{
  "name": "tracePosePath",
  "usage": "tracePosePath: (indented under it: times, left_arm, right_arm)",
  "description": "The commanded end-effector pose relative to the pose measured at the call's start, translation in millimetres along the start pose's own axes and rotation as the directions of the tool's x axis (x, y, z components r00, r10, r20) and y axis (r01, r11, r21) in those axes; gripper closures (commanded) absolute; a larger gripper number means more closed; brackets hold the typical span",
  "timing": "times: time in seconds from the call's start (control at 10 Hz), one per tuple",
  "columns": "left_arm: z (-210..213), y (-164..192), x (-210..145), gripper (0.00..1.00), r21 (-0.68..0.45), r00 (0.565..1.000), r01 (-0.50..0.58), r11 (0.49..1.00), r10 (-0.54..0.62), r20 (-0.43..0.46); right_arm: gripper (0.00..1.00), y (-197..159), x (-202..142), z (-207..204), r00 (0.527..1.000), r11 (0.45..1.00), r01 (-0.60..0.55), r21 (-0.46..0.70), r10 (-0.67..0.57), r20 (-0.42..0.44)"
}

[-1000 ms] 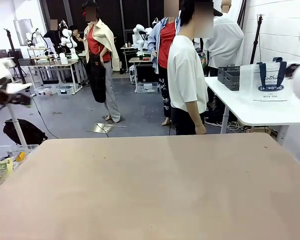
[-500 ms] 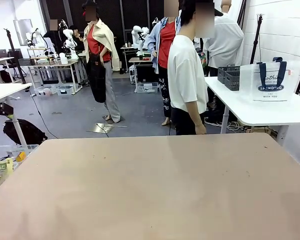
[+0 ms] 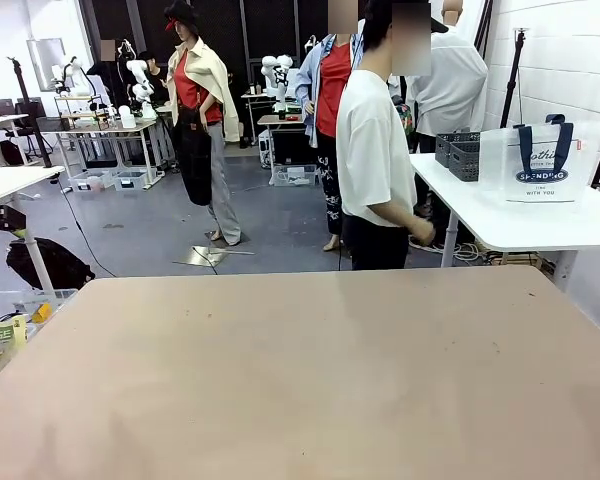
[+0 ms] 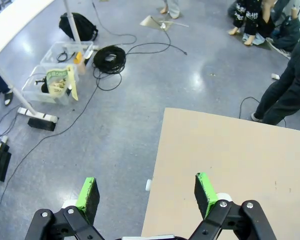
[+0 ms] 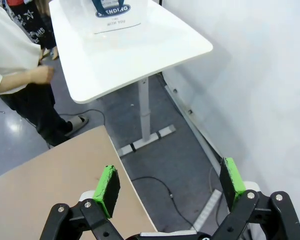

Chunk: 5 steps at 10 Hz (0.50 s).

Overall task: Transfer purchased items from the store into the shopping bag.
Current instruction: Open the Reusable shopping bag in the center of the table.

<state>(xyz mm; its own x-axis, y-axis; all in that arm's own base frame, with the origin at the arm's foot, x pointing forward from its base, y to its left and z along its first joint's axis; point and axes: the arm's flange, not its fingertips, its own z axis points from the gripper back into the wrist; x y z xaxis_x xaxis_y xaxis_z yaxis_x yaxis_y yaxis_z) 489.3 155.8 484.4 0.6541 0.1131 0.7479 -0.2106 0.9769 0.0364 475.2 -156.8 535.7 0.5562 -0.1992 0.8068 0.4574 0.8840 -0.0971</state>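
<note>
the left gripper (image 4: 146, 190) and right gripper (image 5: 169, 180) are now pulled back, wide and empty. the person's hand (image 3: 421, 233) is lifted. the bag (image 3: 540, 160) is likely not packed yet.

Tan table (image 3: 310, 370) up front, grey floor (image 3: 130, 225) beyond, white side table (image 3: 500, 228) on R by white brick wall (image 3: 565, 40).

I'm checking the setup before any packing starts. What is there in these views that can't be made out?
- Front view: what lies in the basket. It is far off and small, and its lattice walls hide the inside.
- Front view: what lies in the shopping bag. The frosted plastic blurs it.
- Right wrist view: the upper part of the shopping bag is cut off by the top edge.
</note>
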Motion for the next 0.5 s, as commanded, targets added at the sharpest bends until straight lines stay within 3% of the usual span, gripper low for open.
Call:
tracePosePath:
  times: [0.0, 0.4]
  left_arm:
    - [1.9, 3.8, 0.8, 0.00, 0.000, 1.000, 0.015, 1.000, -0.015, 0.006]
    - [1.9, 3.8, 0.8, 0.00, 0.000, 1.000, 0.015, 1.000, -0.015, 0.006]
  right_arm:
    - [0.00, -1.2, 0.8, 2.1, 1.000, 1.000, -0.012, 0.014, 0.012, 0.007]
    - [0.00, -1.2, 0.8, 2.1, 1.000, 1.000, -0.012, 0.014, 0.012, 0.007]
